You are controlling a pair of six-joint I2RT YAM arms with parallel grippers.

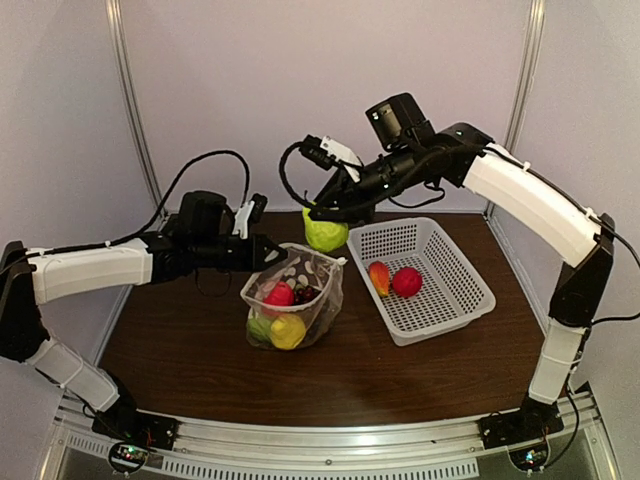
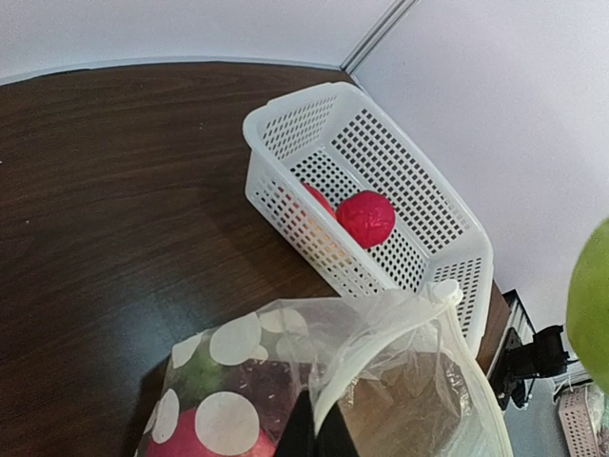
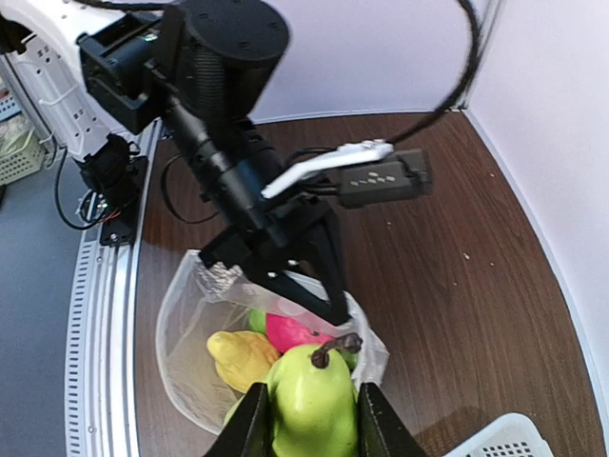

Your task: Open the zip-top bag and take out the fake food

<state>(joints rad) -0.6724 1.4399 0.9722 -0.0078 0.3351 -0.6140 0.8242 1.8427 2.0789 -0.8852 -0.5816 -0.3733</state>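
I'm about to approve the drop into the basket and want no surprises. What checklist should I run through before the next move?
1. Grip of the right claw on the green pear: ok, fingers on both sides of it.
2. Pear out of the zip-top bag: ok, held in the air outside it.
3. Hold of the left claw on the bag's rim: ok, shut on the plastic, mouth open.
4. Room in the white basket: ok, only a red fruit and an orange-red piece inside.
5. Bag emptied: not ok, a red piece and a yellow piece are inside.
6. Clearance over the basket wall: cannot tell.
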